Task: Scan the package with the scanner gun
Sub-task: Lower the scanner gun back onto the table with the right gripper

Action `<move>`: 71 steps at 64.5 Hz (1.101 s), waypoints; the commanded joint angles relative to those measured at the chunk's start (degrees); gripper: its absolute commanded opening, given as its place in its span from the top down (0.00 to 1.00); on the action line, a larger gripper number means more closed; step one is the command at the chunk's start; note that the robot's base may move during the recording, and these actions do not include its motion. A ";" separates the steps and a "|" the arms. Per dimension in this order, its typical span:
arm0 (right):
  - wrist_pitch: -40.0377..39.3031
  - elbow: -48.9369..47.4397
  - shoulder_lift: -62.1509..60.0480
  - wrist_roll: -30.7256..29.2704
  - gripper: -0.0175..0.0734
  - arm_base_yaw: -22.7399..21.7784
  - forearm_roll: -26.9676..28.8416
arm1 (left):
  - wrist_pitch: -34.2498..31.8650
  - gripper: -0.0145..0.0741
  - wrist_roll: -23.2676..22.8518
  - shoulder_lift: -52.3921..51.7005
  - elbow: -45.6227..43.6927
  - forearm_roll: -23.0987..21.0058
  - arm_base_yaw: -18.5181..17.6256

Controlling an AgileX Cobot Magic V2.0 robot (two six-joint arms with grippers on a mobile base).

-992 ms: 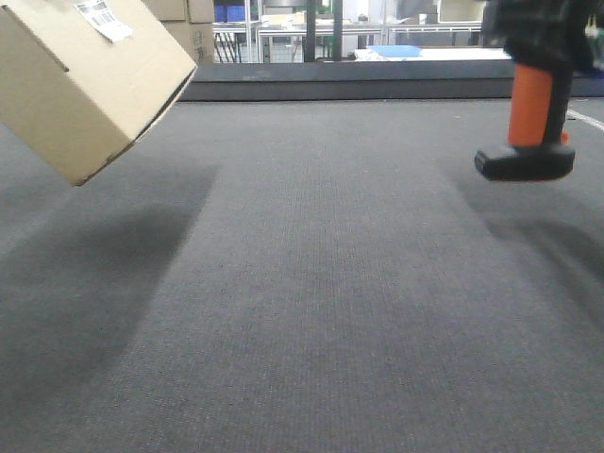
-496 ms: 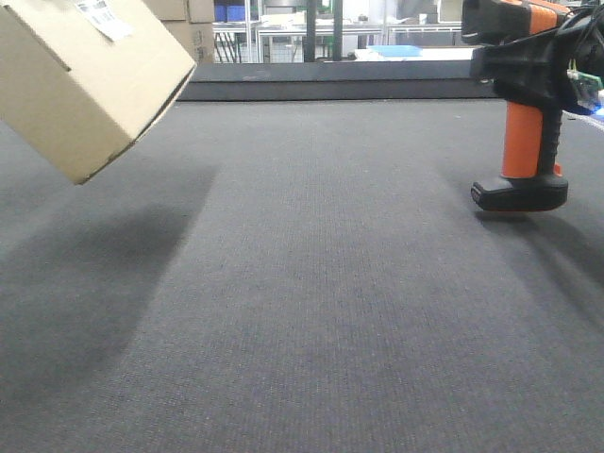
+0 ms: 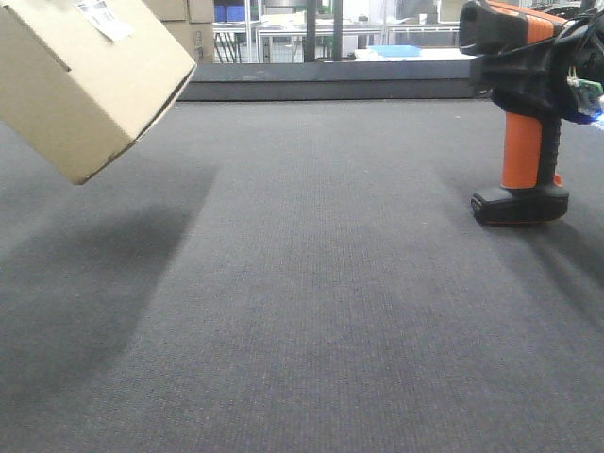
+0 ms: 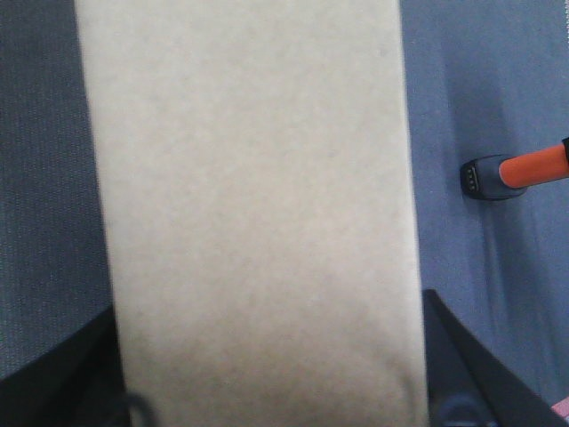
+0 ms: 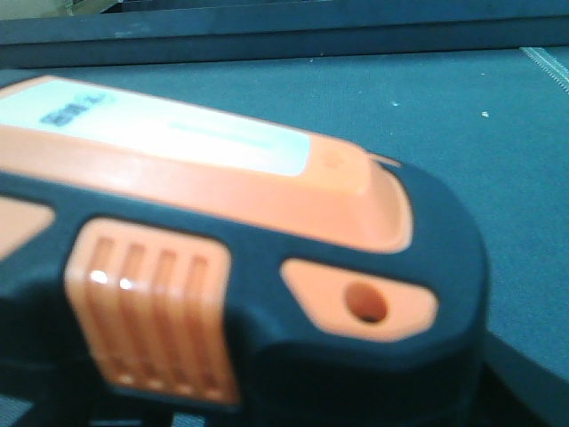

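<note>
A tan cardboard package [image 3: 90, 80] with a white label [image 3: 104, 17] hangs tilted in the air at the top left. In the left wrist view the package [image 4: 253, 205] fills the frame, and my left gripper [image 4: 267, 365] is shut on it, with dark fingers [image 4: 455, 365] at both its sides. The orange and black scanner gun [image 3: 524, 142] stands upright at the right with its base on the grey mat [image 3: 311, 283]. My right gripper [image 3: 543, 74] is shut around its handle, just below the head. The scanner head [image 5: 240, 249] fills the right wrist view, and the scanner's handle shows in the left wrist view [image 4: 520, 171].
A low dark ledge [image 3: 330, 85] bounds the far edge of the mat. Behind it are stacked cardboard boxes [image 3: 193, 28] and metal shelving [image 3: 283, 28]. The package casts a wide shadow on the mat's left side.
The right gripper has lowered the scanner gun from above the mat until its base rests on it. The package has stayed nearly still in the left gripper.
</note>
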 commanded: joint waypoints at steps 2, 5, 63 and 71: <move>-2.17 -0.44 -0.38 0.12 0.99 -0.24 -0.69 | -0.01 0.96 0.10 -0.59 -0.56 -1.18 -0.14; -1.67 -0.44 -0.38 0.12 0.99 -0.24 -0.69 | 0.06 0.96 0.10 -0.59 -0.56 -1.18 -0.14; 11.86 -0.44 -2.46 0.12 0.19 -0.24 -0.73 | 0.98 0.96 0.10 -0.59 -0.56 -1.18 -0.14; 14.33 -0.44 -3.87 -0.09 0.19 -0.24 -0.73 | 0.98 0.96 0.10 -0.59 -0.56 -1.18 -0.14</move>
